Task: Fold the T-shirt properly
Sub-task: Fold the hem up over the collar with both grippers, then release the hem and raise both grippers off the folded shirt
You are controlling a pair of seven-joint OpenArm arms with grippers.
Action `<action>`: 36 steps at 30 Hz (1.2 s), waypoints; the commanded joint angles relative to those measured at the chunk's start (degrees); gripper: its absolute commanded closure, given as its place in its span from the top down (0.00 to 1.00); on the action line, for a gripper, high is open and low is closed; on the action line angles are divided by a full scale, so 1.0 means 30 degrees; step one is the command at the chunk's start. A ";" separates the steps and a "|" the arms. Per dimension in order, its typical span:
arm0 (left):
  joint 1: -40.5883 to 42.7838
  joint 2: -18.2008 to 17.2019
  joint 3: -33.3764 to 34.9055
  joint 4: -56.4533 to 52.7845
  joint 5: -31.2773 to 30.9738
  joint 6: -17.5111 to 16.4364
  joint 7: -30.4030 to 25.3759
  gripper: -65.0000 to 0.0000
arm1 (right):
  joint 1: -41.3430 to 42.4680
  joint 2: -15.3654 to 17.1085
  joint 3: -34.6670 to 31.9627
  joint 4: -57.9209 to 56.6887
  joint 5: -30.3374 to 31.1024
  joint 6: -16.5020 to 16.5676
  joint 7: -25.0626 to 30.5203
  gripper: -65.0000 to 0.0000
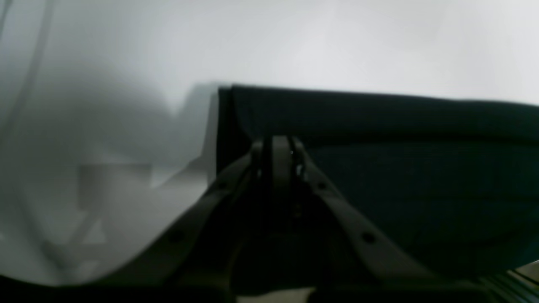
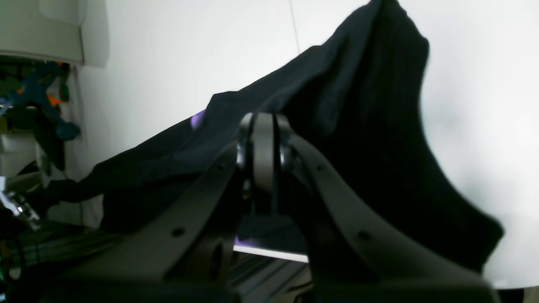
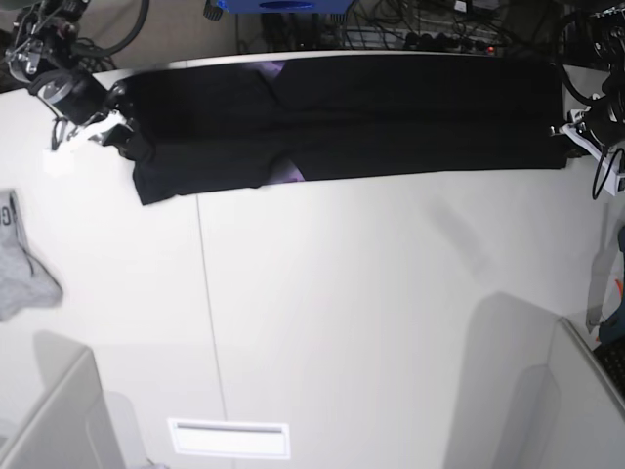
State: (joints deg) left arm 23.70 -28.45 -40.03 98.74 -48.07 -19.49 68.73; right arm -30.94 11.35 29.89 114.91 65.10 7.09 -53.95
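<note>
We see the T-shirt (image 3: 391,117) stretched as a long black band along the tabletop's (image 3: 371,313) far edge, the left claw (image 1: 281,145) and right claw (image 2: 263,126) each clamped on 1 end; a grey cloth (image 3: 20,259) lies at the left edge.

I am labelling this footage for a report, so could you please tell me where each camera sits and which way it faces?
Left wrist: on the left arm, looking along the shut left claw at the T-shirt edge it pinches above the white table.
Right wrist: on the right arm, looking past the shut right claw at draped black cloth.
Base: high overhead, looking down on the stretched shirt; both arms show at its ends, and a grey cloth at the left edge.
Shared: all three show the same shirt.
</note>
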 commanded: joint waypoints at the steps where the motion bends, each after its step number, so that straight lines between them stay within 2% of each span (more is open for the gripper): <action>1: 0.0201 -0.0466 -0.0239 0.0626 -0.0254 -0.0084 -0.0272 0.00 | -0.0281 0.0186 0.0191 0.0362 0.0439 0.0083 0.0212 0.00; 16: 0.1051 -0.0349 -0.0209 0.0860 -0.0136 -0.0054 -0.0390 0.00 | -0.2215 -0.0137 0.0074 0.0333 0.0410 0.0083 0.0300 0.00; 23: 0.1403 -0.0349 -0.0122 0.0860 -0.0136 -0.0025 -0.0390 0.00 | -0.2244 -0.0371 0.0044 0.0274 0.0234 0.0083 0.0270 0.00; 26: 0.1432 -0.0379 -0.0122 0.0801 -0.0136 -0.0025 -0.0390 0.00 | -0.2244 -0.0371 0.0044 0.0274 -0.0528 0.0083 0.0270 0.00; 36: 0.1432 -0.0349 -0.0151 0.0801 -0.0136 0.0063 -0.0331 0.00 | -0.2244 -0.0869 -0.0366 0.0216 -0.0616 0.0024 0.0300 0.00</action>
State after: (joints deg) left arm 27.86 -28.29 -39.97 100.49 -48.07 -19.46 68.36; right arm -37.34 8.32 28.32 114.89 62.39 7.05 -53.69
